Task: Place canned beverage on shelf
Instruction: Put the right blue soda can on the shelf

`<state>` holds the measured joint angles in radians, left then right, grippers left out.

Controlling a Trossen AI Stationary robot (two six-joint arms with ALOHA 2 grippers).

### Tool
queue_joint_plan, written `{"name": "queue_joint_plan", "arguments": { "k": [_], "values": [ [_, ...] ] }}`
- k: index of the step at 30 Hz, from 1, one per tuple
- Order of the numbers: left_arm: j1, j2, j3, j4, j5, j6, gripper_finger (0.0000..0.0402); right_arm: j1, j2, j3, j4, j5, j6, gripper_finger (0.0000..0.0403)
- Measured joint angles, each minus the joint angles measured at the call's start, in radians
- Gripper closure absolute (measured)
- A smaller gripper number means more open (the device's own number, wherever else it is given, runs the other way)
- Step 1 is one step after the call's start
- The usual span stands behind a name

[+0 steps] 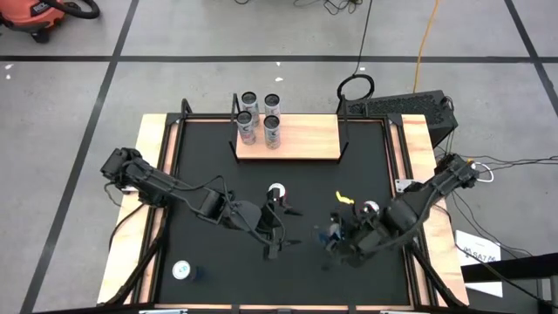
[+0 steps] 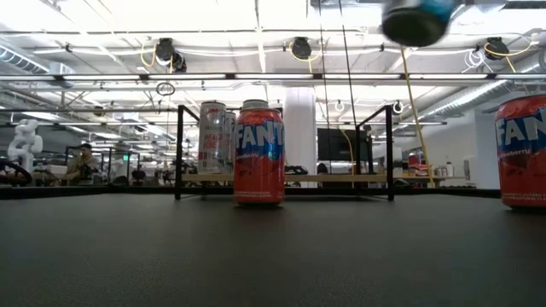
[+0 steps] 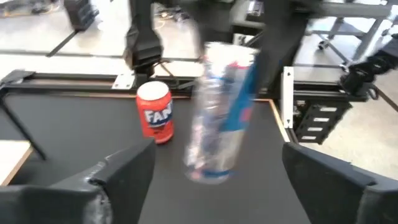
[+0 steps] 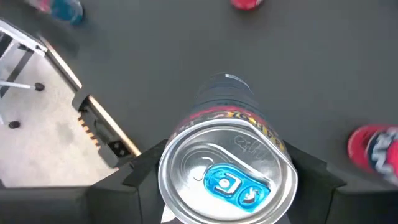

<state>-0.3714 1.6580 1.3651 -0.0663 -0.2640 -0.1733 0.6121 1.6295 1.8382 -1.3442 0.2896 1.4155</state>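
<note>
My right gripper [image 1: 334,235] is shut on a tall silver can with blue and red print [image 4: 227,180], lifted above the black tabletop; only the can's lower end shows in the low view [image 2: 415,19]. My left gripper [image 1: 288,232] is open and empty, and it faces that can [image 3: 221,112] from the table's left. The light-wood shelf [image 1: 301,139] with black uprights stands at the far middle. Several cans [image 1: 259,118] stand on its left end. Two red Fanta cans [image 1: 277,192] [image 1: 370,209] stand on the tabletop. My right gripper pinches the can between its two fingers [image 4: 127,180], at the side wall just below the top rim [image 4: 180,134]. The fingers come from above, pointing down. The can hangs below them, slightly tilted and clear of the table.
A blue-sided can [image 1: 183,271] stands near the table's near left corner. A small yellow piece is on my right gripper. The shelf's right half [image 1: 314,135] is bare wood. Wood side strips [image 1: 144,201] edge the table.
</note>
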Motion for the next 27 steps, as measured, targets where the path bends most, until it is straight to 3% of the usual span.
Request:
{"name": "queue_joint_plan", "arguments": {
  "k": [5,21,27],
  "values": [
    [0.009,0.003,0.000,0.019,0.009,0.054,0.0006,-0.073,-0.001,0.029,0.028,-0.002,-0.093,0.0173],
    [0.067,0.009,0.000,0.005,-0.003,0.050,0.0027,-0.200,-0.001,0.071,0.190,-0.006,-0.308,0.0172],
    [0.080,0.009,0.000,-0.015,-0.067,0.049,0.0049,-0.214,-0.001,0.071,0.188,-0.026,-0.333,0.0172]
  ]
}}
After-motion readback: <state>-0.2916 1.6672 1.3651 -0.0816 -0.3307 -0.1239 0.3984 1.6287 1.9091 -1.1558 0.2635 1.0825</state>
